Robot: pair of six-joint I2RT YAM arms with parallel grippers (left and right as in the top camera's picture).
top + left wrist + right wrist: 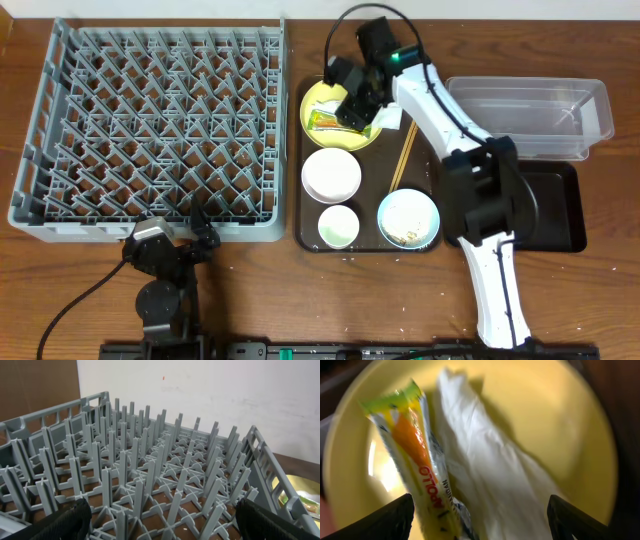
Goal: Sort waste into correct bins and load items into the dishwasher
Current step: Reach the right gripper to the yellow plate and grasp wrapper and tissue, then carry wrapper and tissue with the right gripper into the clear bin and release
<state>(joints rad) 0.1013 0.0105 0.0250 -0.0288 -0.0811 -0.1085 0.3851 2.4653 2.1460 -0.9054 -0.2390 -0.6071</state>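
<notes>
The right hand [487, 522] hangs released, fingers spread, directly over the yellow plate [560, 415]. Below it, between the fingers, lie the green-yellow snack wrapper [415, 465] and, touching it, the crumpled white napkin [490, 475]. The left hand [160, 525], likewise released, has the grey dish rack [165, 470] just ahead.

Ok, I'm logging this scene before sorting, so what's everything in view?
rack: one, grey, far left
serving tray: one, brown, centre
plate: one, yellow, tray's far end
wrapper: one, green-yellow, on plate
napkin: one, white, on plate beside wrapper
white bowl: one, white, tray middle
cup: one, white, tray's near left
blue bowl: one, light blue, tray's near right
scraps: several, white, in blue bowl
chopsticks: two, wooden, tray's right side
tub: one, clear, far right
black tray: one, black, beside tub
left fingers: two, black, open, by rack's near edge
right fingers: two, black, open, above plate
</notes>
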